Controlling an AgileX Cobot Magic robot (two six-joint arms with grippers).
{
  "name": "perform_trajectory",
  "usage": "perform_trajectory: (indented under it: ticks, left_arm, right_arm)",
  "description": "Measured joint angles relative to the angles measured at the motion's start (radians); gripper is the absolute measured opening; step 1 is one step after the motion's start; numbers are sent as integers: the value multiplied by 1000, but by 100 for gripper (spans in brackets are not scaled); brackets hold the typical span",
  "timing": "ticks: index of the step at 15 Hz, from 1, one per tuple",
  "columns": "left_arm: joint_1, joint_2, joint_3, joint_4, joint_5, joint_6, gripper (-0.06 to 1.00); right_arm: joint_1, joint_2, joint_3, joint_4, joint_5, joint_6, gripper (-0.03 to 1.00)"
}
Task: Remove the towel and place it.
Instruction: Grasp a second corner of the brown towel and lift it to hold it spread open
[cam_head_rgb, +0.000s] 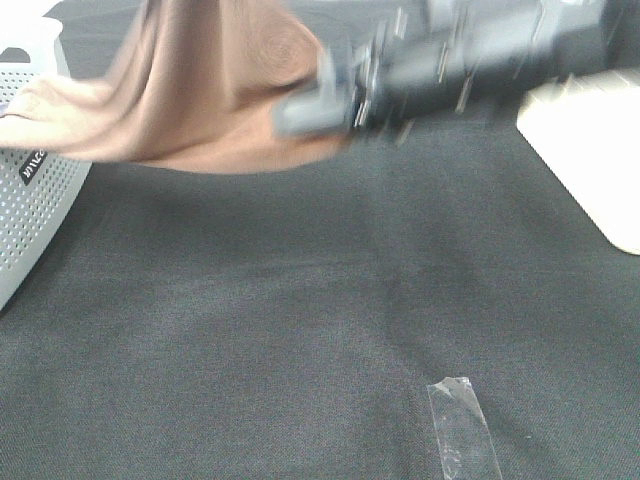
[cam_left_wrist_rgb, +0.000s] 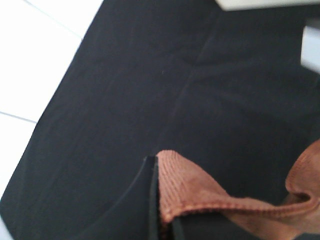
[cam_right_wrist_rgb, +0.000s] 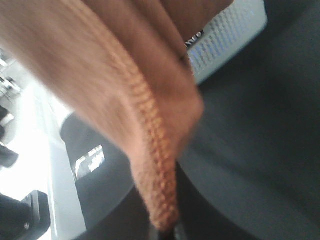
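Black woven cloth (cam_head_rgb: 300, 320) covers the table. The brown terry towel (cam_head_rgb: 210, 90) hangs in the air, one end over the white perforated basket (cam_head_rgb: 35, 200). The left gripper (cam_left_wrist_rgb: 161, 210) and right gripper (cam_right_wrist_rgb: 165, 231) each clamp its stitched edge.

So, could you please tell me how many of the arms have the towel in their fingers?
2. The left fingers pinch a stitched edge of the towel. The right fingers clamp another edge, held up over the black cloth, right of the white basket.
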Motion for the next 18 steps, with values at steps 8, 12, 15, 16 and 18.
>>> perform_trajectory:
  ticks: [8,12,15,16,18]
  left_arm:
    - [6,10,0,65,-243,-10,0]
    - [82,13,0,80,-450,-95,0]
    - [122,15,0,83,-529,-102,0]
    - [135,16,0,83,-548,-102,0]
    - [168,23,0,83,-592,-102,0]
  right_arm:
    - [0,-23,-752,-1029,309,648,0]
    - [0,70,-1051,-1207,263,650,0]
    - [0,115,-1127,-1232,148,670,0]
    - [0,115,-1129,-1232,115,671,0]
    - [0,115,-1132,-1283,35,671,0]
